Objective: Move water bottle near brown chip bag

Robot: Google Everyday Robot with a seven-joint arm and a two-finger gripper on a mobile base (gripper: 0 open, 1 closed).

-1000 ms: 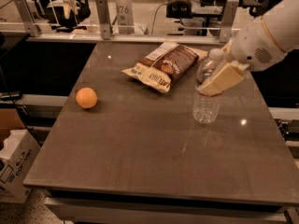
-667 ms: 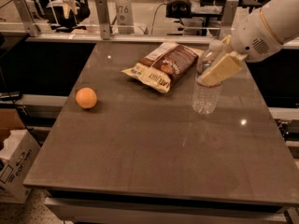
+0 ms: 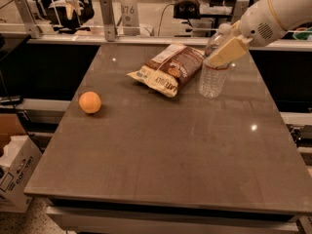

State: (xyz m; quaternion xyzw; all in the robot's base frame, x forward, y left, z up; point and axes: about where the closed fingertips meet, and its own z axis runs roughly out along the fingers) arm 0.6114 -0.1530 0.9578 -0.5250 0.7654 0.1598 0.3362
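Moved closer, water bottle [image 3: 212, 80] beside brown chip bag [image 3: 169, 68], jaws gripping it.

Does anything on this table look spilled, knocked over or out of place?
Nothing stands out. The gripper holds the water bottle roughly upright beside the brown chip bag; the orange ball sits apart at left.

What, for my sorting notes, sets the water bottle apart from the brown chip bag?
The water bottle is upright; the brown chip bag lies flat. The bottle is clear and ribbed; the bag is opaque, dark brown and crinkled. The gripper is clamped on the bottle's upper part; nothing holds the bag. Both are at the far side of the table, close together.
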